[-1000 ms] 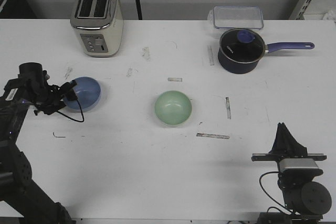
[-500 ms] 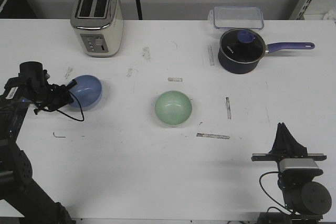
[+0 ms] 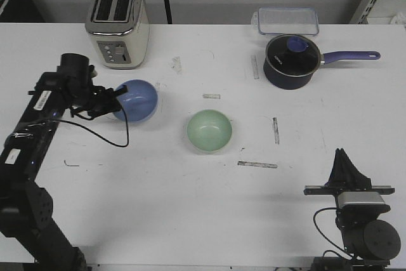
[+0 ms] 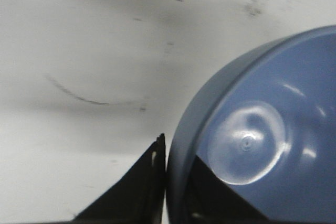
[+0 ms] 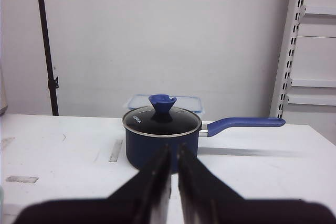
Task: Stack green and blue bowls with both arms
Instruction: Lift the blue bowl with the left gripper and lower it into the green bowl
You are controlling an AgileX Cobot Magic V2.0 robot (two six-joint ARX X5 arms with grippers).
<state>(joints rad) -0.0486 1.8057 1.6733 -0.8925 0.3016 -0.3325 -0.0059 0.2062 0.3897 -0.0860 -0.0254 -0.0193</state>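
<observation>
The pale green bowl (image 3: 209,131) sits upright on the white table near the middle. The light blue bowl (image 3: 135,101) is held tilted above the table, to the left of the green bowl. My left gripper (image 3: 114,101) is shut on the blue bowl's rim (image 4: 176,145), one finger outside the wall and one inside. My right gripper (image 3: 344,164) rests at the front right, far from both bowls; its jaws (image 5: 174,153) are nearly closed and hold nothing.
A toaster (image 3: 117,22) stands at the back left. A dark navy saucepan (image 3: 290,60) with a lid and long handle stands at the back right (image 5: 163,135), a clear lidded container (image 3: 287,19) behind it. Tape marks dot the table.
My left arm has lifted the blue bowl and carried it to the right, toward the green bowl. The right arm and the green bowl have not moved.
</observation>
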